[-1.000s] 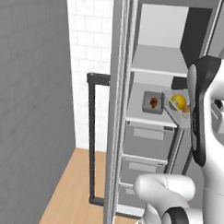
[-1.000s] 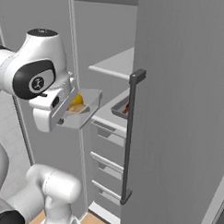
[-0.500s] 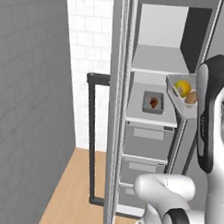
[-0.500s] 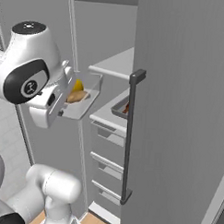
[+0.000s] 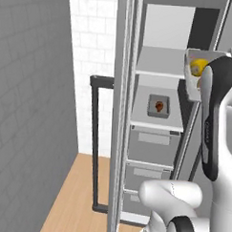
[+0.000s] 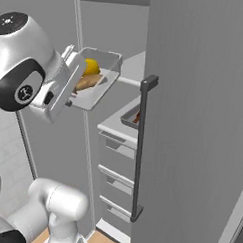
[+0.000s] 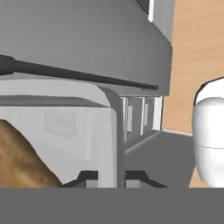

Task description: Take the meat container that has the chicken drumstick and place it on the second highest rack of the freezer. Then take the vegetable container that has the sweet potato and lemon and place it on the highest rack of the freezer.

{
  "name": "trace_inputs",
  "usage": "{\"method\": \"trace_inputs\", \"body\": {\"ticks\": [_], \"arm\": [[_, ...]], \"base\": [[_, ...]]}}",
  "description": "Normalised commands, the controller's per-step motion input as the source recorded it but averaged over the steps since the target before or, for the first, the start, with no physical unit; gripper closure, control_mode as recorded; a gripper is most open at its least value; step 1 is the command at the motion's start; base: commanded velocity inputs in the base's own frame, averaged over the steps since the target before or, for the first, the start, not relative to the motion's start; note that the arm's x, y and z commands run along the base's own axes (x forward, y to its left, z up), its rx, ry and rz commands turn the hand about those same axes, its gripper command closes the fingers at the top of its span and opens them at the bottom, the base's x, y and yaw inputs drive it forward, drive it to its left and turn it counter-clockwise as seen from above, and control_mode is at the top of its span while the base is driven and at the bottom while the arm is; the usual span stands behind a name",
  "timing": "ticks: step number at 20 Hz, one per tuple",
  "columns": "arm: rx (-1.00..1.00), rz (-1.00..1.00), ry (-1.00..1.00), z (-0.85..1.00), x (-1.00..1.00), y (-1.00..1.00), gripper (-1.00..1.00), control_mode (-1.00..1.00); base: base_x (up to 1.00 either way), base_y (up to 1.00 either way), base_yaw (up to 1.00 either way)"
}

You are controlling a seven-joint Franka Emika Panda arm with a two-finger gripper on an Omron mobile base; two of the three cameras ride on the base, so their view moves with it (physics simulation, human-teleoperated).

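Observation:
The vegetable container hangs tilted in the air, with my gripper shut on its near wall. Inside it lie the yellow lemon and the tan sweet potato. In the left base view the container with the lemon hovers at the right front of the open freezer, level with the highest rack. The meat container with the chicken drumstick rests on the shelf below. The hand view shows the sweet potato and the gripper pinching the container wall.
The freezer door stands open at the right, and its dark bar handle partly hides the meat container. Drawers fill the freezer below the shelves. The door edge and handle stand left of the opening.
My arm has lifted the vegetable container upward, from about the level of the drumstick's shelf to the level of the topmost shelf. The meat container has stayed put.

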Motion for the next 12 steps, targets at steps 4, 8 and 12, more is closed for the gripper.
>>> {"method": "trace_inputs", "body": {"ticks": [4,8,12], "arm": [[0.00,-0.16,-0.17,0.03,0.55,0.00,1.00,-1.00],[0.00,0.00,-0.11,0.00,0.65,0.00,1.00,-1.00],[0.00,0.00,-0.05,0.01,0.61,-0.13,1.00,-1.00]], "base": [[0.00,0.00,0.00],[0.00,0.00,0.00],[0.00,0.00,0.00]]}}
